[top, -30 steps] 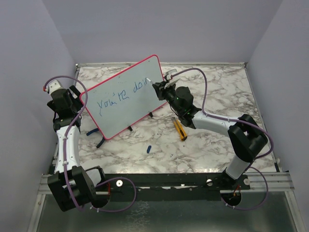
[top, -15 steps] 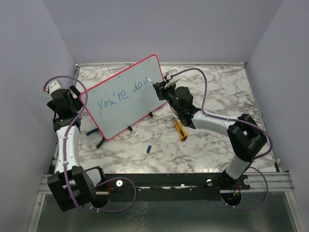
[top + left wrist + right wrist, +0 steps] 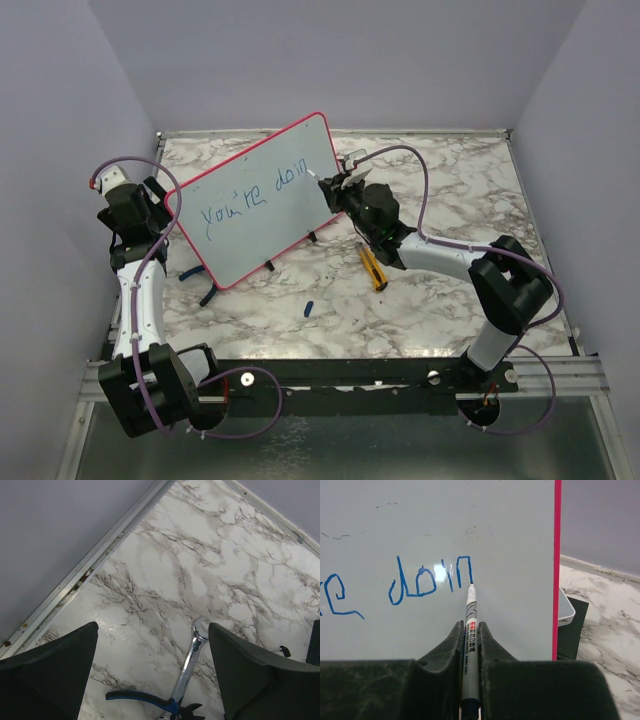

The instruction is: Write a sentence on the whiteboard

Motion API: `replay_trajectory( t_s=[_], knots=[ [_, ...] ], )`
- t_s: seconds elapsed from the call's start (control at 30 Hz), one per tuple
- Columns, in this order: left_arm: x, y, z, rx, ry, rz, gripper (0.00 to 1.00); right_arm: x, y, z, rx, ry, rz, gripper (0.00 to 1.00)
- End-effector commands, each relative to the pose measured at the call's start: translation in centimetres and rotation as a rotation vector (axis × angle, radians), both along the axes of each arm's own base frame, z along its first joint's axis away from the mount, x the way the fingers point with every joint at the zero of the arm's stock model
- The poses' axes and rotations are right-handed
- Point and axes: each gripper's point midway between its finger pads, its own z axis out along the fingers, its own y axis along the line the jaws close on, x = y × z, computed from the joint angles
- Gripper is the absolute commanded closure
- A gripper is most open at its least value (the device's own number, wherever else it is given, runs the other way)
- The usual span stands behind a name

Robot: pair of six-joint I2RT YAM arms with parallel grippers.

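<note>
Overhead, marble table, lilac walls; right fingers pinch a marker at the whiteboard, left fingers spread wide.

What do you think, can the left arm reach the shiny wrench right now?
Probably yes. The left gripper is open, and the wrench lies on the table in plain sight between its fingers in the wrist view, with nothing over its upper end. Only the blue-handled pliers crowd its lower end.

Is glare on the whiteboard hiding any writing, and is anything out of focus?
Right wrist: a small glare spot on the sentence, letters legible; marker tip sharp. Top external: whiteboard evenly lit, writing small. Left wrist: near gripper fingers dark, soft.
</note>
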Motion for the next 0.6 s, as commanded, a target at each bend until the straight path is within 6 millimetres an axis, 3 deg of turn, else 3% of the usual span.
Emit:
replay_trajectory(
  t_s=[0.0,0.27,0.43,0.57],
  knots=[
    [0.3,-0.7,0.5,0.001,-0.028,-0.033,0.08,0.1,-0.7,-2.1,-0.025,0.043,-0.025,1.00],
    [0.2,-0.7,0.5,0.003,-0.026,-0.031,0.08,-0.6,-1.0,-0.1,-0.001,0.012,-0.010,1.00],
    [0.2,-0.6,0.5,0.005,-0.026,-0.030,0.08,-2.0,-2.3,2.0,0.022,-0.016,-0.016,1.00],
    [0.2,-0.6,0.5,0.003,-0.026,-0.029,0.08,-1.6,-3.2,2.2,0.002,-0.017,-0.059,1.00]
  ],
)
